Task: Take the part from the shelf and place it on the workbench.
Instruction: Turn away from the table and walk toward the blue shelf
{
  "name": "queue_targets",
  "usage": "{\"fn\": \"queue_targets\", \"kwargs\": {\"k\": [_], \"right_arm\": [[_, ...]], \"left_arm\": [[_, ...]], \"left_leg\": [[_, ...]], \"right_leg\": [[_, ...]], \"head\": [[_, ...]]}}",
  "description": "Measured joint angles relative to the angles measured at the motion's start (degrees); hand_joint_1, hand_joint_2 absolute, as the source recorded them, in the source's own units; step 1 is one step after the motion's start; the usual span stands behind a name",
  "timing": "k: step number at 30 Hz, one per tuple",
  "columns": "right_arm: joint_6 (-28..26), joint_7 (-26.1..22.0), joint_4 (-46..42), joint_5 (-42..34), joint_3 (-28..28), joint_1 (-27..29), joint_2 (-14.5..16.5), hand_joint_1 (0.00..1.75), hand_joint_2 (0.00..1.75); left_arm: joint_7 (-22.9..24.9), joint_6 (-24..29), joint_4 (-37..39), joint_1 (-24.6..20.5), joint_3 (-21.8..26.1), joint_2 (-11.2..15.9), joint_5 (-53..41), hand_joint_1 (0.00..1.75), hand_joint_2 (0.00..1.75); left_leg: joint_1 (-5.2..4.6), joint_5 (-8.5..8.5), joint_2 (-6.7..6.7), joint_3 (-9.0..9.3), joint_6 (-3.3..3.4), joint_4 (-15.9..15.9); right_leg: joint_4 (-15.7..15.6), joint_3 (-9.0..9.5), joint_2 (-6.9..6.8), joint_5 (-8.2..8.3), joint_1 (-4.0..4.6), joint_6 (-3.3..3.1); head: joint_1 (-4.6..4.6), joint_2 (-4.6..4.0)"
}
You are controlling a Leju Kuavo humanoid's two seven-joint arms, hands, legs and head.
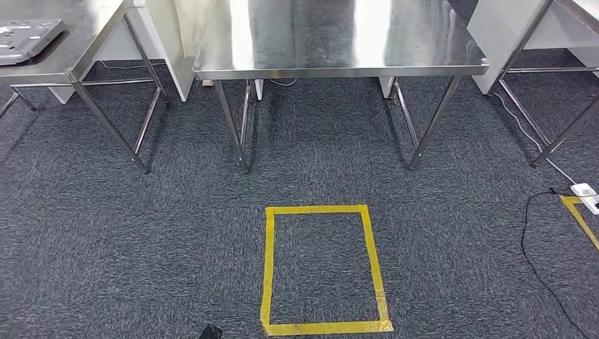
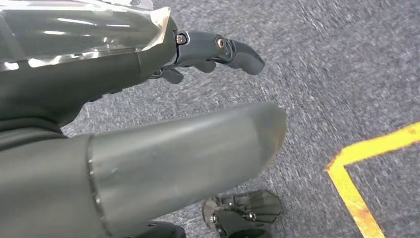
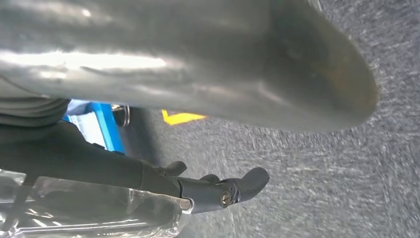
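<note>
workbench [image 1: 339,42] stood ahead, beyond tape rectangle [image 1: 323,268] on carpet | second table [image 1: 63,42] left, bearing plate [image 1: 25,37]

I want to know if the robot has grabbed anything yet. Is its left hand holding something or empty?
Empty. The left hand hangs over grey carpet, fingers loosely extended, nothing between them.

Edges and blur hide much here.
The grey part [image 1: 25,39] on the left surface [image 1: 78,49] is cut by the head view's edge; the carpet [image 3: 307,168] smears in the right wrist view, where the thumb [image 3: 208,59] looms out of focus.
</note>
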Motion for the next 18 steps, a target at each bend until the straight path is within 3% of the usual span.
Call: {"fn": "queue_targets", "kwargs": {"k": [2, 3, 4, 5, 6, 8, 9, 11, 13, 15, 17, 18], "right_arm": [[0.0, 0.0, 0.0, 0.0, 0.0, 0.1, 0.0, 0.00, 0.00], [0.0, 0.0, 0.0, -0.1, 0.0, 0.2, -0.1, 0.00, 0.00], [0.0, 0.0, 0.0, -0.1, 0.0, 0.2, -0.1, 0.00, 0.00], [0.0, 0.0, 0.0, -0.1, 0.0, 0.2, -0.1, 0.00, 0.00], [0.0, 0.0, 0.0, 0.0, 0.1, 0.2, -0.1, 0.00, 0.00], [0.0, 0.0, 0.0, 0.0, 0.2, 0.1, 0.0, 0.00, 0.00], [0.0, 0.0, 0.0, -0.1, 0.2, 0.0, 0.0, 0.00, 0.00], [0.0, 0.0, 0.0, -0.2, 0.4, 0.0, 0.2, 0.00, 0.00], [-0.1, 0.0, 0.0, -0.5, 0.4, 0.0, 0.3, 0.00, 0.00], [-0.1, 0.0, 0.0, -0.6, 0.5, 0.0, 0.4, 0.00, 0.00], [-0.2, 0.0, 0.0, -0.6, 0.5, 0.1, 0.4, 0.00, 0.00], [-0.2, 0.0, 0.0, -0.6, 0.5, 0.3, 0.4, 0.00, 0.00]], "left_arm": [[0.0, 0.1, 0.0, 0.0, 0.0, 0.1, 0.3, 0.00, 0.00], [-0.1, 0.2, 0.0, 0.1, 0.0, 0.1, 0.3, 0.00, 0.00], [-0.1, 0.2, 0.0, 0.1, 0.1, 0.1, 0.4, 0.00, 0.00], [-0.1, 0.2, 0.0, 0.2, 0.1, 0.2, 0.4, 0.00, 0.00], [-0.1, 0.2, 0.0, 0.2, 0.1, 0.2, 0.4, 0.00, 0.00], [-0.3, 0.2, 0.0, 0.1, 0.1, 0.3, 0.4, 0.00, 0.00], [-0.7, 0.0, 0.0, 0.1, 0.1, 0.3, 0.4, 0.00, 0.00], [-2.2, -0.6, 0.0, 0.1, 0.1, 0.4, 0.6, 0.00, 0.00], [-4.2, -1.2, 0.0, 0.5, 0.1, 0.5, 0.9, 0.00, 0.00], [-6.0, -1.5, 0.0, 1.1, 0.1, 0.6, 1.0, 0.00, 0.00], [-7.0, -1.2, 0.0, 1.4, 0.1, 0.7, 0.9, 0.00, 0.00], [-7.1, -1.0, 0.0, 1.5, 0.1, 0.7, 0.8, 0.00, 0.00]], "left_leg": [[0.33, -4.29, 1.52, -3.77, -0.79, 8.2], [0.51, -5.79, 1.79, -5.60, -1.02, 12.0], [0.63, -6.25, 1.92, -6.62, -1.12, 14.1], [0.70, -5.47, 2.01, -6.38, -1.07, 13.7], [0.70, -3.79, 2.21, -4.95, -0.86, 11.0], [0.29, -0.04, 4.09, -0.06, 0.13, 1.8], [-0.04, 1.00, 5.10, 1.74, 0.62, -1.7], [-0.62, 1.36, 5.93, 2.97, 1.26, -4.4], [-0.55, 1.81, 4.77, 3.06, 1.65, -4.9], [-0.23, 2.66, 3.70, 3.68, 2.07, -6.2], [-0.18, 3.19, 2.57, 3.89, 2.37, -6.7], [-0.21, 3.27, 1.91, 3.74, 2.46, -6.6]], "right_leg": [[0.0, -0.16, -0.94, 0.01, 0.10, -0.24], [0.0, -0.24, -1.47, 0.00, 0.14, -0.25], [0.0, -0.30, -2.01, -0.01, 0.16, -0.25], [0.0, -0.32, -2.54, -0.01, 0.18, -0.25], [0.0, -0.29, -3.01, -0.02, 0.20, -0.25], [0.0, -0.17, -3.88, -0.02, 0.25, -0.22], [-0.1, -0.14, -4.31, -0.02, 0.34, -0.17], [-0.3, -0.04, -5.27, 0.00, 0.39, 0.10], [-0.6, 0.16, -5.98, -0.02, 0.53, 0.59], [1.3, -0.49, -4.20, -1.44, 0.70, 0.64], [8.6, -3.78, -1.52, -5.06, 0.67, -0.01], [13.3, -6.07, -0.92, -6.89, 0.65, -0.25]], "head": [[-0.10, 0.00], [-0.09, 0.00], [-0.10, 0.00], [-0.09, 0.00], [-0.10, 0.00], [-0.10, 0.00], [-0.12, 0.00], [-0.17, 0.00], [-0.26, 0.00], [-0.28, 0.00], [-0.10, 0.00], [-0.03, 0.00]]}}
